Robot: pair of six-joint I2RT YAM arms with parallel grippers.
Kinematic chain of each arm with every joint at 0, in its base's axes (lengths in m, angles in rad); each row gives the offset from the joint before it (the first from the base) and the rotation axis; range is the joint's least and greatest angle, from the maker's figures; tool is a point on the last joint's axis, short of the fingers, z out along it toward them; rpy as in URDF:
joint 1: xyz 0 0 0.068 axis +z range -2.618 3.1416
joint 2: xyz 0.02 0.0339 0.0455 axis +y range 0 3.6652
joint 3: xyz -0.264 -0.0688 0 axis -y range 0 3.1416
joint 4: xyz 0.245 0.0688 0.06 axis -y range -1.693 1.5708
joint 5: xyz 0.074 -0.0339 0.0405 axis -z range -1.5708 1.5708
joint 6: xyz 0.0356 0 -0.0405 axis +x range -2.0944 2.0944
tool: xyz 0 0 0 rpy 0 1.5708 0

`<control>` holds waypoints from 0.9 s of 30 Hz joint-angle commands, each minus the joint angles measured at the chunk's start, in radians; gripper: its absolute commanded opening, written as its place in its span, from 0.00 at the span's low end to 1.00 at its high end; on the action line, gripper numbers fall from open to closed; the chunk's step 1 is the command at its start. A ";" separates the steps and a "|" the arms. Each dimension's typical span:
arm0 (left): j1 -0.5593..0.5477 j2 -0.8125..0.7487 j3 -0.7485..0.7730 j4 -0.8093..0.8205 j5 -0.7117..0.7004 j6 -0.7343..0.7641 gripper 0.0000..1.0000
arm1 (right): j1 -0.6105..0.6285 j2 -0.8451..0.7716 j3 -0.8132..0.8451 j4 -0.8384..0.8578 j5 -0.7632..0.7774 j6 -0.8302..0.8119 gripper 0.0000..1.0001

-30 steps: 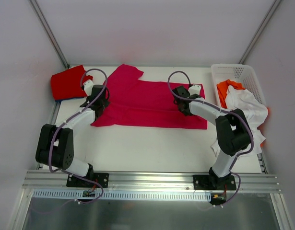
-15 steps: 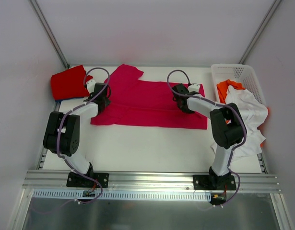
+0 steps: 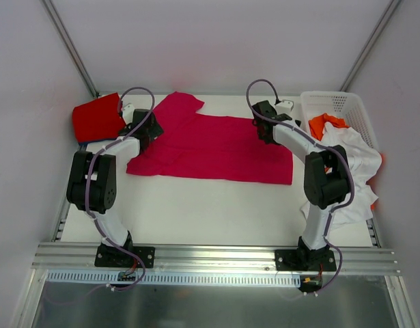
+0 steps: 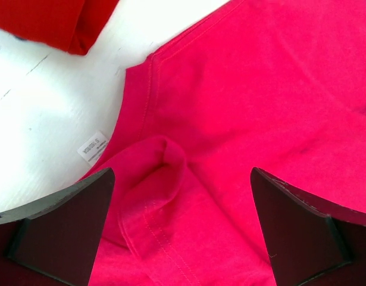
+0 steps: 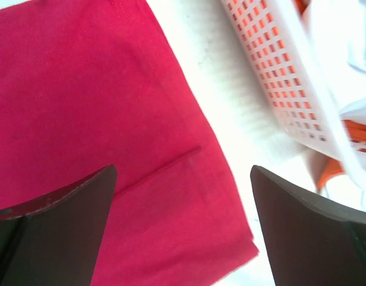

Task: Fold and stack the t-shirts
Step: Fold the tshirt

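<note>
Over the table, top view: large crimson-pink cloth t-shirt point(image 3: 216, 147) lies spread flat, with left gripper point(image 3: 147, 127) and right gripper point(image 3: 264, 130) at its far corners.

Left wrist: jaws apart above a puckered neck fold. Judgement: smooth it before pinching.

Right wrist: jaws apart over the hem corner, with the white lattice plastic basket point(image 5: 278, 77) just beside it. Pinch clear of the basket.

White tabletop point(image 3: 196, 205), pale walls.

A white lattice basket point(image 3: 343, 102) sits at upper right of frame on a white table point(image 3: 210, 205); a ribbed aluminium rail point(image 3: 216, 258) crosses the lower frame; grey struts point(image 3: 68, 44) slant through both upper corners.
</note>
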 commanded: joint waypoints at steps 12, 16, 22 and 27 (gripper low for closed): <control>0.010 0.012 0.417 -0.085 0.381 0.343 0.99 | 0.001 -0.266 0.111 -0.161 -0.305 -0.201 1.00; 0.026 0.186 0.651 -0.110 0.436 0.359 0.99 | 0.002 -0.431 -0.133 -0.113 -0.393 -0.161 0.99; 0.064 0.459 0.951 -0.254 0.378 0.386 0.99 | 0.001 -0.695 -0.512 -0.002 -0.503 -0.137 1.00; 0.099 0.612 1.074 -0.263 0.472 0.369 0.99 | 0.002 -0.835 -0.617 0.076 -0.555 -0.121 0.99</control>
